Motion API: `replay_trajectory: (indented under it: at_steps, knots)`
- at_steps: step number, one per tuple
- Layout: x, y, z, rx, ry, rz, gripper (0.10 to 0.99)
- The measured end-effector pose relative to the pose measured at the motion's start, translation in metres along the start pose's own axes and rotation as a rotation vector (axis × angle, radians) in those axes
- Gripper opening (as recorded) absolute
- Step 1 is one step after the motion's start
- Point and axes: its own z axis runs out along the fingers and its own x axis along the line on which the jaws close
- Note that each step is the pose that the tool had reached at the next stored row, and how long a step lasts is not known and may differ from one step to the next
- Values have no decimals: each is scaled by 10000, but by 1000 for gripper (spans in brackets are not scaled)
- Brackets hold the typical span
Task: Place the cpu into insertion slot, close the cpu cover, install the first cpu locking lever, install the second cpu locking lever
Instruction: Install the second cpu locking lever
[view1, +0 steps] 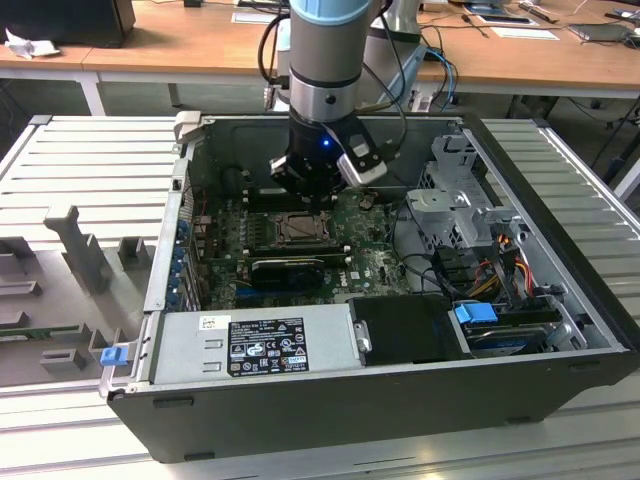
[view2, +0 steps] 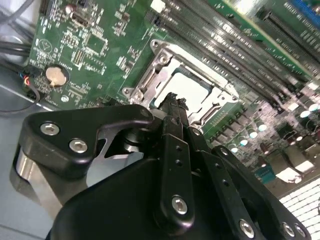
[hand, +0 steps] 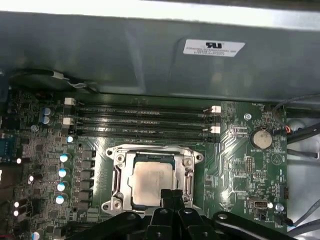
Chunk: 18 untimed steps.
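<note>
The cpu (hand: 149, 181) is a pale silvery square lying flat in the insertion slot (view1: 298, 231) on the green motherboard. The cpu cover (hand: 119, 172), a metal frame with a square window, lies down around the chip; both also appear in the second wrist view, the cpu (view2: 189, 82) inside the cover (view2: 150, 75). My gripper (hand: 173, 196) hovers just over the near edge of the socket, its black fingers pressed together with nothing between them. In the exterior view the gripper (view1: 318, 203) hangs inside the open computer case, right above the socket.
Long memory slots (hand: 140, 120) run along the socket's far side, below the grey case wall (hand: 150, 55). A coin battery (hand: 260, 138) sits beside the socket. A power supply (view1: 250, 345), a drive cage (view1: 460, 200) and loose cables (view1: 495, 260) crowd the case.
</note>
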Motion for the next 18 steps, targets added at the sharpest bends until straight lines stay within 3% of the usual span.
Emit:
replay_trajectory:
  at_steps: [9, 11, 18]
  knots:
    - [4, -91, -46, 0, 2, 0, 106]
    - [9, -185, -52, -4, 83, 8, 106]
    - [16, -313, -49, -19, 84, 9, 106]
